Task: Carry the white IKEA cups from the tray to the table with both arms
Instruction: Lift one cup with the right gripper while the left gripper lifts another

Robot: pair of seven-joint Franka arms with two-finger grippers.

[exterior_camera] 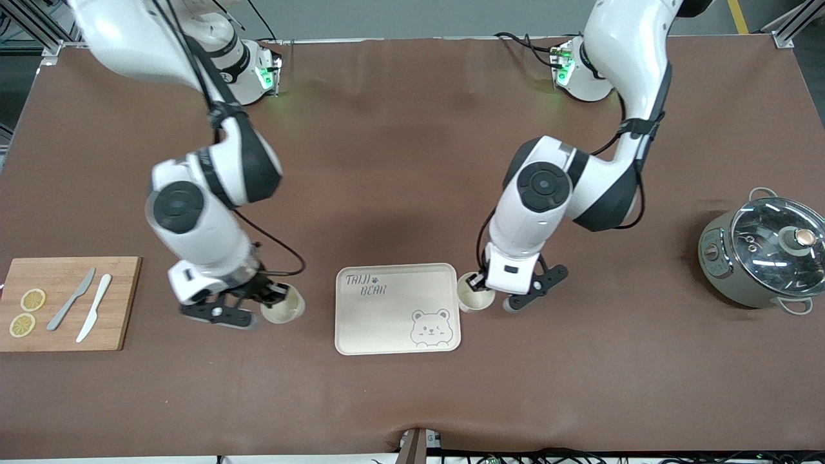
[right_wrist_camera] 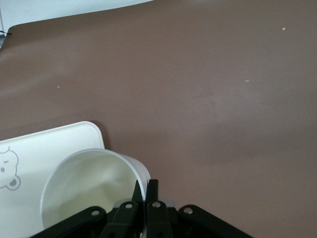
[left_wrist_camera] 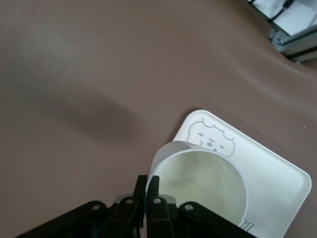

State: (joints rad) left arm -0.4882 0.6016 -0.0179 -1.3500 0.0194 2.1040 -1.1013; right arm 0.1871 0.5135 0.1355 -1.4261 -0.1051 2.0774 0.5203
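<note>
Two white IKEA cups show, each pinched by its rim. My left gripper (exterior_camera: 477, 281) (left_wrist_camera: 148, 186) is shut on the wall of one cup (exterior_camera: 474, 298) (left_wrist_camera: 198, 183), right beside the edge of the cream bear tray (exterior_camera: 387, 316) (left_wrist_camera: 270, 171) toward the left arm's end. My right gripper (exterior_camera: 273, 296) (right_wrist_camera: 145, 191) is shut on the wall of the other cup (exterior_camera: 284, 310) (right_wrist_camera: 86, 191), which is a short gap from the tray (right_wrist_camera: 44, 144) toward the right arm's end. Both cups are upright and look empty. I cannot tell whether they touch the table.
A wooden cutting board (exterior_camera: 119, 309) with two lemon slices (exterior_camera: 27, 312) and two knives (exterior_camera: 84, 307) lies at the right arm's end. A grey-green pot (exterior_camera: 764, 251) with a glass lid stands at the left arm's end. The brown mat (exterior_camera: 412, 161) covers the table.
</note>
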